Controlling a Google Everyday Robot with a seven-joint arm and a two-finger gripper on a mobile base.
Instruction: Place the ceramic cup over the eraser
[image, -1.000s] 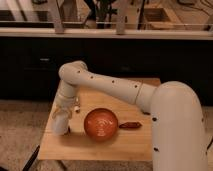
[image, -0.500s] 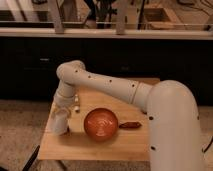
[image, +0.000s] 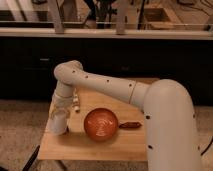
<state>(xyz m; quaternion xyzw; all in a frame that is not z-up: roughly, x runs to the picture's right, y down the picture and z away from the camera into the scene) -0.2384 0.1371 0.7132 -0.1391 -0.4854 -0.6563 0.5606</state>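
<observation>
1. Hovering at the table's (image: 100, 147) left edge, the gripper (image: 60, 111) sits on the ceramic cup (image: 58, 122), beside the orange bowl (image: 101, 124); jaw state I cannot tell.
2. Next, probably carrying the cup to the eraser, which I cannot pick out.

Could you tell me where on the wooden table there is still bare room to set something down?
Bare wood lies along the table front edge below the orange bowl, and at the back behind the bowl. The left end is crowded: the gripper sits at the ceramic cup, with a small pale object behind. Right of the bowl lies a small dark object beside the arm.
</observation>
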